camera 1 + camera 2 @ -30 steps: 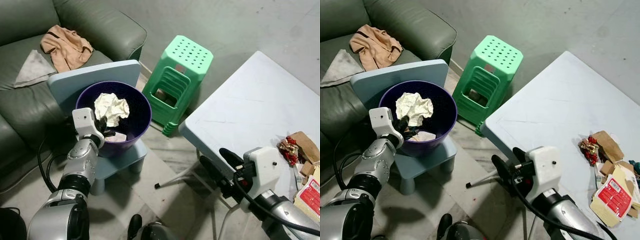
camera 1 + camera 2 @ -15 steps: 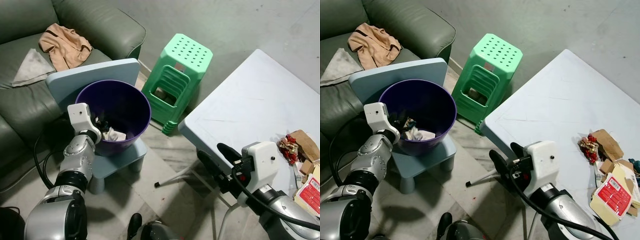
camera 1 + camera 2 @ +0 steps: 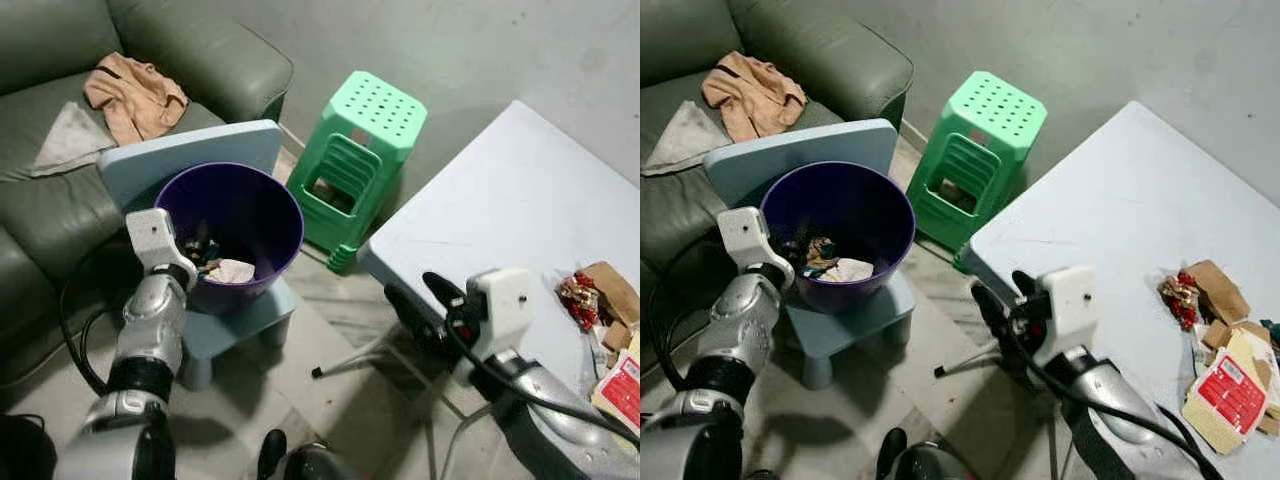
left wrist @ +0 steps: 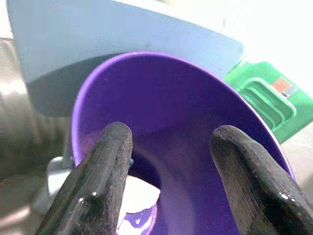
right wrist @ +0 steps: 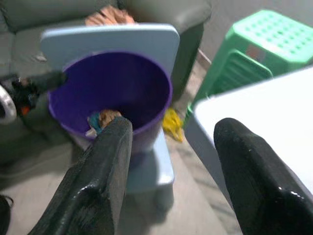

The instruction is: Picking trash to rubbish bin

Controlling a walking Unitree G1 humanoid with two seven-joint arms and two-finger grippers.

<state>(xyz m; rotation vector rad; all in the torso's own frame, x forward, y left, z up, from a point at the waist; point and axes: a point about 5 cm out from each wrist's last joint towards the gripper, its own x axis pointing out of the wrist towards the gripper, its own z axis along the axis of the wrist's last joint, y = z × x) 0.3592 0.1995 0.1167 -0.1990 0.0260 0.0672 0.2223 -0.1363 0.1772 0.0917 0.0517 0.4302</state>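
A purple bin [image 3: 262, 208] stands on a small light-blue chair [image 3: 190, 152] in front of the sofa. Inside it lie a crumpled white paper [image 3: 233, 270] and some darker scraps. My left gripper [image 3: 198, 256] hangs open just over the bin's near rim, holding nothing; in the left wrist view its fingers [image 4: 100, 183] frame the bin's inner wall [image 4: 186, 122]. My right gripper [image 3: 420, 300] is open and empty at the white table's near edge, pointing toward the bin [image 5: 122, 83]. More trash [image 3: 592, 295], brown card and red wrappers, lies on the table's right side.
A green plastic stool [image 3: 365, 150] stands between the bin and the white table [image 3: 500, 210]. A grey-green sofa [image 3: 60, 215] with a tan garment [image 3: 135, 92] and a grey cloth [image 3: 68, 140] is behind the bin. A leg of the white table stands on the tiled floor.
One second ago my left gripper held a crumpled white paper over the bin; the paper now lies inside and the gripper is open at the rim. The right arm shifted slightly left.
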